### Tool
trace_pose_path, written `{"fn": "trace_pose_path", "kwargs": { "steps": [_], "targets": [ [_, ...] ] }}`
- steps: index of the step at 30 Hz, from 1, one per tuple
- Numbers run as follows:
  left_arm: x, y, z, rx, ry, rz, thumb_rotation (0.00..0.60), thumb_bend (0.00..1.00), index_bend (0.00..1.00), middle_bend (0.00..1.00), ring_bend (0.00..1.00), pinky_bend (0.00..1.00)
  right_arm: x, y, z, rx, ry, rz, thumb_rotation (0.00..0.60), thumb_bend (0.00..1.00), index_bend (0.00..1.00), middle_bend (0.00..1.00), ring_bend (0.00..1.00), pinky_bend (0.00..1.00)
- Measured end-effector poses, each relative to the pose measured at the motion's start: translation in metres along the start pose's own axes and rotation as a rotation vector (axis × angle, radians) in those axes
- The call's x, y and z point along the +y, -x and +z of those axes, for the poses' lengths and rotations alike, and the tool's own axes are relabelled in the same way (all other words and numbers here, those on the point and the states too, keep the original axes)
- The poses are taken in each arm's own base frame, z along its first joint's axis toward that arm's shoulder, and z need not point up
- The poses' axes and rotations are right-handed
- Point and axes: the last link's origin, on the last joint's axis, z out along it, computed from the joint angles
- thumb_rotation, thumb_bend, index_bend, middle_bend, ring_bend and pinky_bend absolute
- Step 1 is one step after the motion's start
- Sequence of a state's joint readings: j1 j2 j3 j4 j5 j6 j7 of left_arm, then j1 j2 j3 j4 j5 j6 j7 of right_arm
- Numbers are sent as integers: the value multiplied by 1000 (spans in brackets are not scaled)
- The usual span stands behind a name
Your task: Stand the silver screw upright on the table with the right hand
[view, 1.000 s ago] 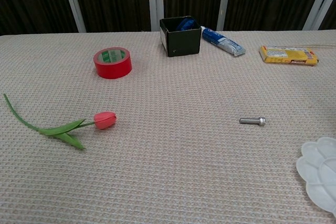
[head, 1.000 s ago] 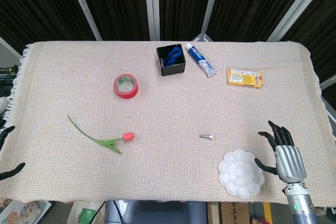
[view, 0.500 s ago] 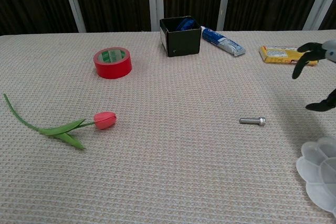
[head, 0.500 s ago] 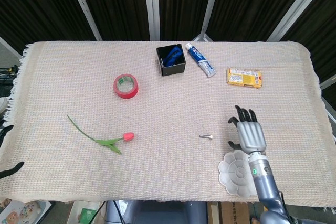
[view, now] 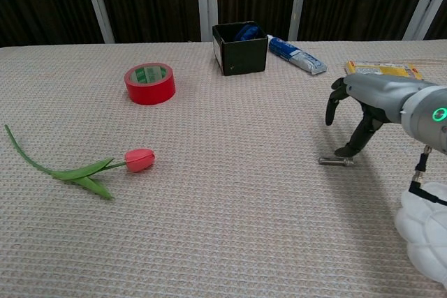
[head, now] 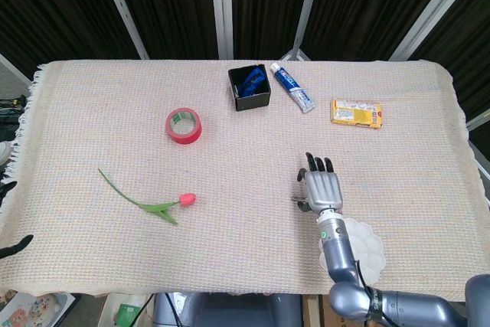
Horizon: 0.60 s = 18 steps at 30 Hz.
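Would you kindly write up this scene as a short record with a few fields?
screw: silver screw lying on its side on the table
right hand: right hand above the screw, fingers spread, nothing held; whether a fingertip touches the screw cannot be told
left hand: left hand only dark fingertips at the table's left edge
other items: red tape, tulip, black box, tube, yellow packet, white dish
task state: screw not yet upright
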<state>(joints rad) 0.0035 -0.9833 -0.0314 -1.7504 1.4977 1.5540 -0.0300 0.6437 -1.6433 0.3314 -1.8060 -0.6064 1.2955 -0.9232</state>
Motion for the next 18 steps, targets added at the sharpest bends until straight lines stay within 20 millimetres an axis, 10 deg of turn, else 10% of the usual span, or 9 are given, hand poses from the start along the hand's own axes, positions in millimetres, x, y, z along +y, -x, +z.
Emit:
{"fn": "trace_pose_path", "kwargs": {
  "steps": [18],
  "targets": [
    [-1, 1, 3, -5, -6, 0, 600, 249, 152, 0, 0, 0, -12, 19, 9, -8, 31, 5, 600, 197, 486, 20, 97, 21]
  ]
}}
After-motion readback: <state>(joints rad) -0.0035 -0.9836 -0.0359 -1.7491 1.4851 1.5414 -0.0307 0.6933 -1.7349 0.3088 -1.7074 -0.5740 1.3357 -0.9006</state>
